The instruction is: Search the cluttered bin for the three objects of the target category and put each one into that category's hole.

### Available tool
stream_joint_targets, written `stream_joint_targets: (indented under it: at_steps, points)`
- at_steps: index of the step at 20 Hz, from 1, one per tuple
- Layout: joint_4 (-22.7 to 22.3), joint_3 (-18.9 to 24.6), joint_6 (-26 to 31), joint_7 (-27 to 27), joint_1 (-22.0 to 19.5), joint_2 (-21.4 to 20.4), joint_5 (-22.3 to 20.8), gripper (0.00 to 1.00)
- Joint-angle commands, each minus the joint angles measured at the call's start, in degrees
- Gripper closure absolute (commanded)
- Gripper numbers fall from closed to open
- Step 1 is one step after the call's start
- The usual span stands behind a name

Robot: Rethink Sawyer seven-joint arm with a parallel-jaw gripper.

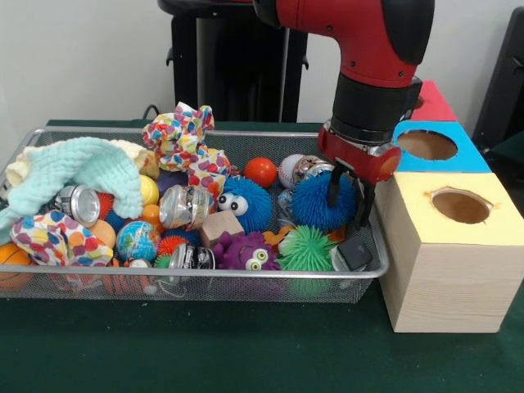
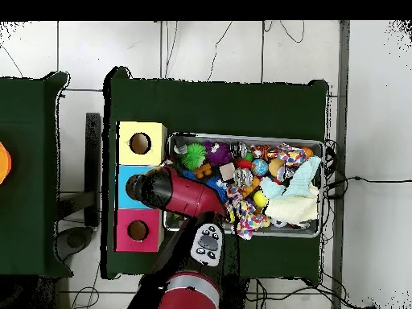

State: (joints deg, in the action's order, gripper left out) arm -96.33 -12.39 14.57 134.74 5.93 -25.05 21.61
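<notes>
My gripper (image 1: 348, 198) hangs low at the right end of the wire bin (image 1: 205, 275). Its two dark fingers (image 1: 333, 188) stand apart, open, just in front of a blue spiky ball (image 1: 315, 203), and I see nothing held between them. Below them lie a green spiky ball (image 1: 307, 248) and a small black square object (image 1: 356, 253). Right of the bin stand three boxes with round holes: yellow-topped (image 1: 458, 205), blue-topped (image 1: 427, 146) and red-topped (image 1: 432, 102). In the overhead view the arm (image 2: 173, 193) hides the gripper and part of the blue box.
The bin also holds a blue fuzzy ball with eyes (image 1: 246, 203), a purple fuzzy toy (image 1: 246, 250), an orange ball (image 1: 260, 172), a globe ball (image 1: 137, 240), silver tins (image 1: 182, 205), a wooden block (image 1: 219, 225), a mint cloth (image 1: 82, 172) and patterned cloths (image 1: 180, 135).
</notes>
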Motion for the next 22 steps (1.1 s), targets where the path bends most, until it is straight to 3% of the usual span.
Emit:
stream_joint_targets:
  at_steps: [1,17,22]
  points:
    - [-3.3,5.1,6.5,7.8,0.4,3.3,0.7,0.00]
    - [-3.0,-3.0,15.3,7.3,2.6,-2.1,-1.9,0.00]
    - [-4.1,-3.6,16.1,6.0,1.7,-3.8,-2.4,0.00]
